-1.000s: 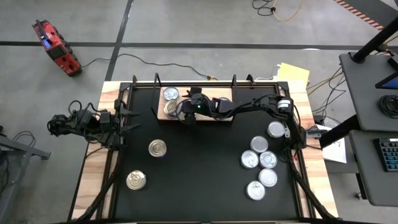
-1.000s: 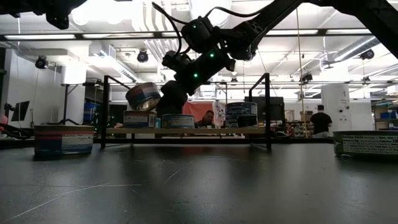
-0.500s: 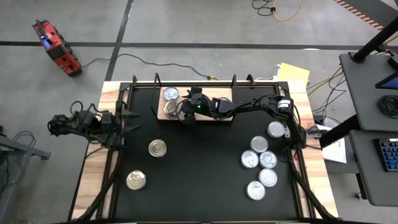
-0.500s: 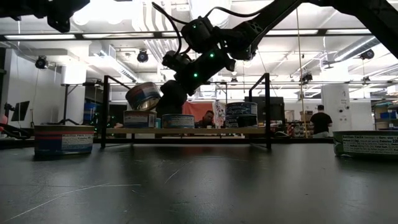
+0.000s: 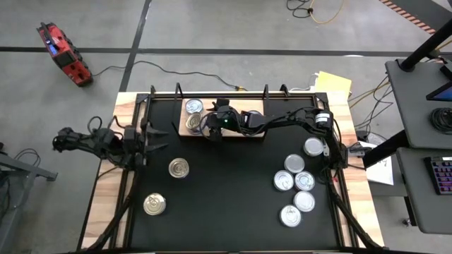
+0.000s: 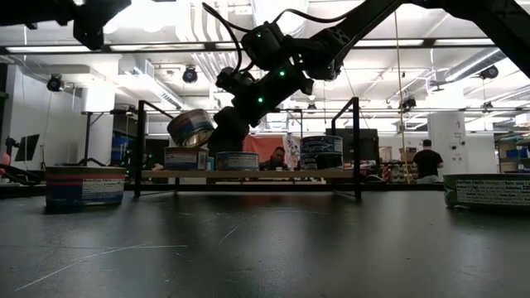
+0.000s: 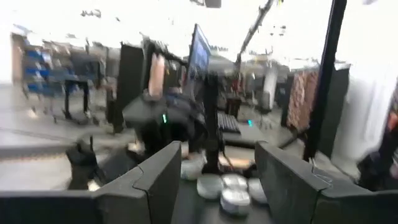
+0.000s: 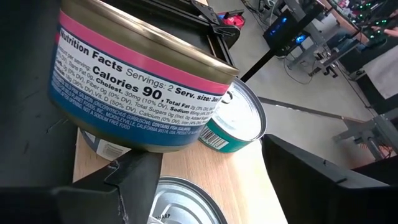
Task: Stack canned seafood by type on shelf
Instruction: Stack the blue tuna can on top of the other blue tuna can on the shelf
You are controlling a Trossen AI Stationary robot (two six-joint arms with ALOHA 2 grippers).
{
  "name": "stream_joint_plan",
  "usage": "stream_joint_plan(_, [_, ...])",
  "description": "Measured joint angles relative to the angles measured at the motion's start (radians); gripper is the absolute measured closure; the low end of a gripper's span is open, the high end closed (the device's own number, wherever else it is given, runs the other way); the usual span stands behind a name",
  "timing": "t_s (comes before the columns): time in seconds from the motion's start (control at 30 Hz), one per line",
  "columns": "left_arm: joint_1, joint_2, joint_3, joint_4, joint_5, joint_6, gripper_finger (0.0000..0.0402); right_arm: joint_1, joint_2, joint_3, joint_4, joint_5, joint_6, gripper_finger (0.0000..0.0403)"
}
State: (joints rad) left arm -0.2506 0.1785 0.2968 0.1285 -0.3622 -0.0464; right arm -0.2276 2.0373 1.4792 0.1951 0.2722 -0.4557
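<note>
A: Gold-topped tins, two of them (image 5: 179, 168) (image 5: 154, 204), sit loose toward the desk's (image 5: 233, 204) left edge. The left tool (image 5: 157, 138) hangs over that edge, fingers spread on nothing.

B: And the shelf (image 5: 248, 113)?

A: Wooden board at the desk's back edge. Two tins stand at its left end; one (image 5: 193, 106) shows clear. The right tool (image 5: 205, 128) is open, a tilted tin (image 6: 191, 127) above the other leaning against the outside of one finger.

B: So, how to set it down?

A: I'd grip it first, level it, centre it over the tin beneath, lower until rims meet, then spread. A tilted release risks a slide.

B: Right side?

A: Six silver tins (image 5: 296, 185) wait near the desk's right edge.
</note>
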Motion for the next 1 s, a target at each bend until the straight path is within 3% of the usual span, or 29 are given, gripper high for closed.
stream_joint_plan(0.17, [0.0, 0.034, 0.002, 0.072, -0.015, -0.004, 0.0212, 0.0, 0.0, 0.0, -0.001, 0.0, 0.001, 0.0129])
stream_joint_plan(0.53, [0.001, 0.062, 0.002, 0.071, -0.092, 0.032, 0.0212, 0.0, 0.0, 0.0, -0.003, 0.0, 0.0, 0.0136])
stream_joint_plan(0.7, [0.001, 0.122, 0.002, 0.021, -0.103, -0.031, 0.0216, 0.0, 0.0, 0.0, -0.003, 0.0, 0.0, 0.0144])
stream_joint_plan(0.83, [0.002, 0.237, 0.002, -0.016, -0.107, -0.09, 0.0259, 0.0, 0.0, 0.0, -0.004, 0.0, 0.0, 0.0144])
stream_joint_plan(1.0, [0.005, 0.395, 0.02, 0.002, -0.192, -0.092, 0.0369, 0.0, 0.0, 0.0, -0.004, 0.0, 0.0, 0.0133])
